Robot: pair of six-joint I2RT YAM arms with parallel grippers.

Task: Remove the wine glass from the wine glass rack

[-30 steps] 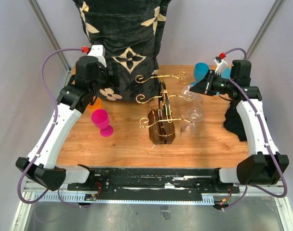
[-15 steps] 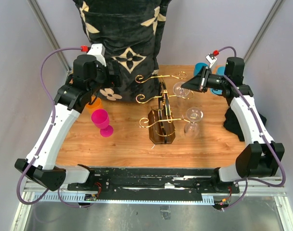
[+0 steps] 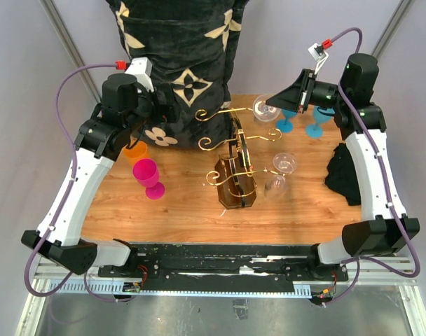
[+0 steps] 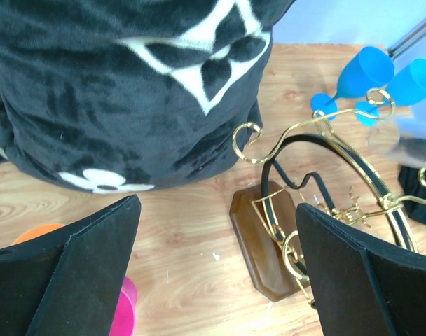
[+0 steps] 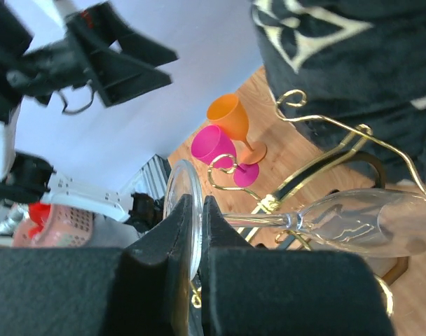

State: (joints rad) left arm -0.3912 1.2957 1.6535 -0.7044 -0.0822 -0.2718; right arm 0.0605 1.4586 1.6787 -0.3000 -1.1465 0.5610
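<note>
My right gripper [image 3: 270, 105] [image 5: 197, 204] is shut on the round foot of a clear wine glass [image 3: 266, 131] [image 5: 367, 220]. It holds the glass upside down in the air, above the back right of the wine glass rack [image 3: 234, 175] [image 4: 263, 245] [image 5: 339, 148]. The stem runs down from the fingers to the bowl. The rack has gold scrolled wire arms on a dark brown base at the table's middle. A second clear glass [image 3: 282, 166] hangs at the rack's right arm. Up at the back left, my left gripper [image 3: 164, 115] [image 4: 216, 206] stands wide open with nothing in it.
A pink goblet [image 3: 148, 176] and an orange one [image 3: 136, 151] stand left of the rack. Two blue goblets [image 3: 286, 120] stand at the back right under my right arm. A black patterned blanket [image 3: 185, 63] fills the back centre. Dark cloth [image 3: 339, 175] lies at the right edge.
My right gripper has risen and swung back and left with the glass, lifting it off the rack's upper right arm. The left jaws have widened a little.
</note>
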